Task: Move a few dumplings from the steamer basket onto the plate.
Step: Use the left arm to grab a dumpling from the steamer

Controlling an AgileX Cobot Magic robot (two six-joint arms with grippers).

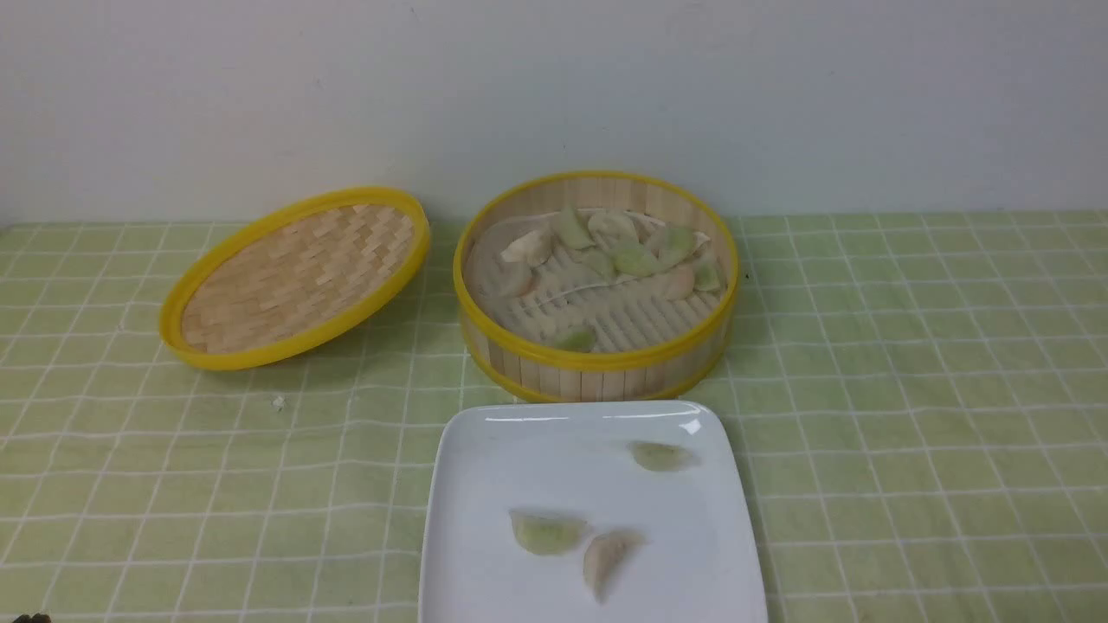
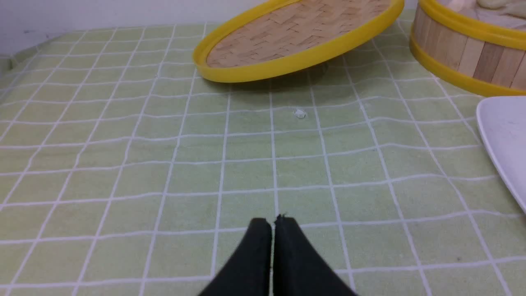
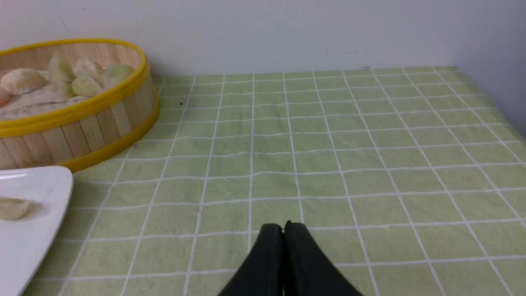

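The bamboo steamer basket (image 1: 597,363) stands mid-table with several pale dumplings (image 1: 636,260) piled toward its far side and one green one (image 1: 573,339) near its front wall. Just in front lies the white square plate (image 1: 485,484), carrying three dumplings: a green one (image 1: 545,532), a pinkish one (image 1: 606,558) and another green one (image 1: 660,455). My left gripper (image 2: 273,220) is shut and empty over bare cloth, left of the plate (image 2: 505,139). Over cloth to the right of the basket (image 3: 82,127), my right gripper (image 3: 283,225) is shut on nothing. Neither gripper shows in the front view.
The shallow woven lid (image 1: 299,277) with a yellow rim leans tilted left of the basket. A small white crumb (image 1: 279,403) lies on the green checked tablecloth (image 1: 909,389) in front of the lid. A pale wall runs behind the table.
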